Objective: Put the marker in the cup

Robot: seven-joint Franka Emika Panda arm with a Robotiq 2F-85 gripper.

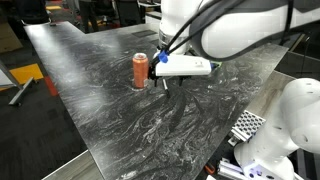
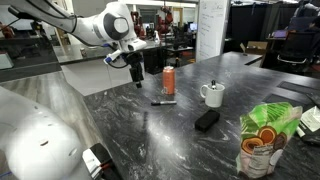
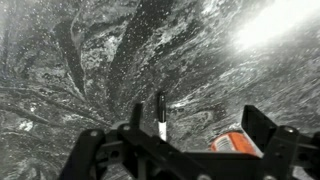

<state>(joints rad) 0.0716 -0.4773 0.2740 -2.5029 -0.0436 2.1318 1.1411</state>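
One marker point(image 2: 162, 101) lies flat on the dark marbled tabletop point(image 2: 150, 140), just in front of the orange can point(image 2: 169, 80) and apart from the cup point(image 2: 212, 95). The cup stands upright farther along, on the far side of the can from the arm, and is white with a side handle.

In that exterior view the hand point(image 2: 136, 78) hangs above the tabletop, off to the side of the marker that is away from the cup. It is near the marker but not touching it.

The wrist view looks down between the two fingers point(image 3: 90, 150). They stand wide apart and hold nothing. The marker point(image 3: 161, 115) shows there in the gap of the hand point(image 3: 172, 132), a little off the middle. Its dark body points away from the camera and it has a pale section at the near end. The can point(image 3: 237, 143) shows just inside the other finger.

A flat black block point(image 2: 206, 120) lies on the tabletop on the near side of the cup, and a green and orange packet point(image 2: 265, 140) stands at the near corner. In the other exterior view point(image 1: 140, 70) the can stands just beside the arm's end, and I cannot make out the marker there.
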